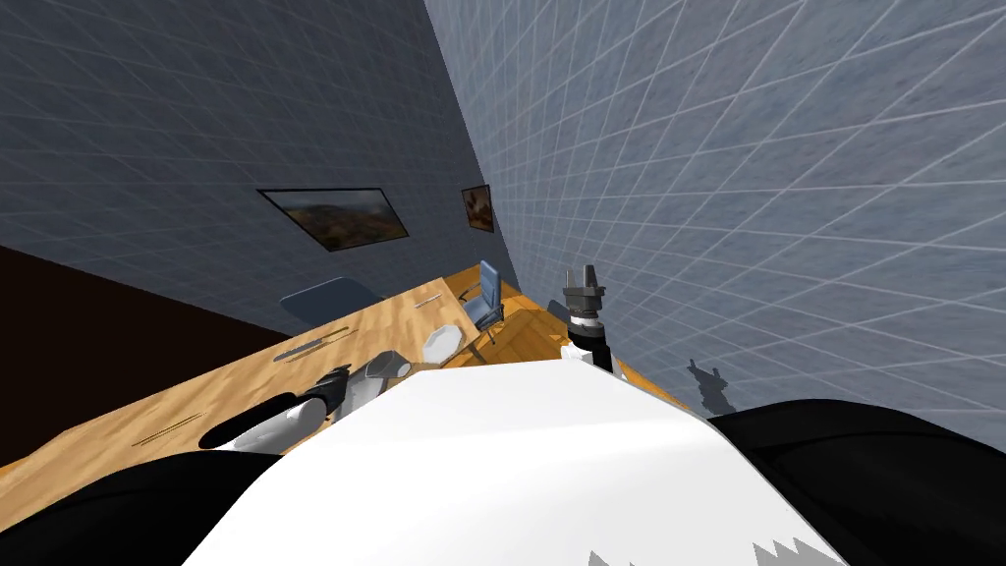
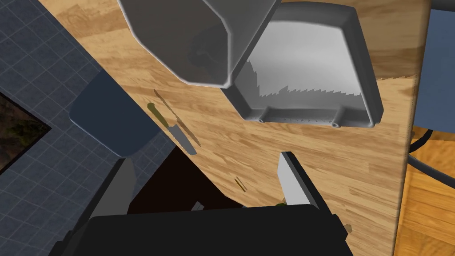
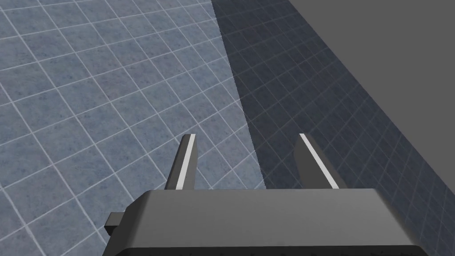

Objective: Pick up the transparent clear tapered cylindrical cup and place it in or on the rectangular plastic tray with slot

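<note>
The cup (image 2: 200,40) is a grey tapered tube seen near its mouth, just beyond my left gripper (image 2: 202,158). That gripper is open, with nothing between its fingers. The cup overlaps one corner of the grey rectangular tray (image 2: 311,71), which lies on the wooden table (image 2: 266,146); I cannot tell whether cup and tray touch. In the head view the cup (image 1: 388,366) sits between my left gripper (image 1: 344,380) and the pale tray (image 1: 442,341). My right gripper (image 1: 585,275) is raised off to the right by the tiled wall, its fingers (image 3: 184,160) open and empty.
A green-handled knife (image 2: 171,129) and thin utensils (image 1: 314,344) lie on the table. A dark blue-grey seat (image 2: 111,115) stands at the table's far edge, and a blue chair (image 1: 486,295) at its end. Black area lies beyond the table.
</note>
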Controlling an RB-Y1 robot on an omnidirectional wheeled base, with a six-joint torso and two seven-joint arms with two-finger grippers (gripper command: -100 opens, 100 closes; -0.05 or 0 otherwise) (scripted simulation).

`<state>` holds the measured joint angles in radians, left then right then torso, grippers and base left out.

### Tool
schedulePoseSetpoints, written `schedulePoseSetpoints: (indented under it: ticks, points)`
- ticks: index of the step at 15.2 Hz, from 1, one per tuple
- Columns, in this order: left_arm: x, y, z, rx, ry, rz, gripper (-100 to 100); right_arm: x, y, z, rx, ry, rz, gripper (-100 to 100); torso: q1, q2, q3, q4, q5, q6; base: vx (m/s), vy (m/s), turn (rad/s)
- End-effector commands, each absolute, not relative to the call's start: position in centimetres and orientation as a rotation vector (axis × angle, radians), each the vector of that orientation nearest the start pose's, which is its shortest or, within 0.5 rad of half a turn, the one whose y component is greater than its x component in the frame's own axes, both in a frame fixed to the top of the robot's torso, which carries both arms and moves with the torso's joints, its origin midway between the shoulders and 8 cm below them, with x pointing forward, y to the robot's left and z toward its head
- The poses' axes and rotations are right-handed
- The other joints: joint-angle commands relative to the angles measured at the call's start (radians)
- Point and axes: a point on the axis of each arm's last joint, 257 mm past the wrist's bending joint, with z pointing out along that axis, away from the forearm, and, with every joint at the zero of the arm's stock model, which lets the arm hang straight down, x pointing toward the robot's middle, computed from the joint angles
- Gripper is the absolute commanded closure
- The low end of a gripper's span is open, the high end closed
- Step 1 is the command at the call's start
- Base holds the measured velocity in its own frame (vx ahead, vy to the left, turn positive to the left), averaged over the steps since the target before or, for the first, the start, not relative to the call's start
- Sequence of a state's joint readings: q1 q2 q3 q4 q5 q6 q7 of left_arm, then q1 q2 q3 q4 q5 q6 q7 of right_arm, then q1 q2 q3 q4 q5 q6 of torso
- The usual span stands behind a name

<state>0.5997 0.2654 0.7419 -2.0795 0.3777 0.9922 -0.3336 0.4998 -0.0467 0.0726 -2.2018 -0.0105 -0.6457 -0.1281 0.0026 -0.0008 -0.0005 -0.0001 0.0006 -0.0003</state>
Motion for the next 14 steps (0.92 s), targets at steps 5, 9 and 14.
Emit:
schedulePoseSetpoints:
  ticks: [5, 9, 14]
  points:
    - [12.9, 62.4, -31.3, -1.992, 1.412, 0.053, -100, 33.7, -25.1, 1.5, 0.636, 0.569, 1.519, 0, 0.000, 0.000, 0.000, 0.000, 0.000, 0.000, -0.017, 0.018, -0.173]
    - [10.8, 62.1, -32.2, -2.070, 1.421, 0.078, -100, 33.7, -25.1, 1.5, 0.636, 0.568, 1.520, 0, 0.000, 0.000, 0.000, 0.000, 0.000, 0.001, -0.016, 0.020, -0.269]
    - [8.7, 61.6, -33.1, -2.154, 1.433, 0.100, -100, 33.7, -25.1, 1.5, 0.636, 0.569, 1.520, 0, 0.000, 0.000, 0.000, 0.000, 0.000, 0.001, -0.013, 0.016, -0.125]
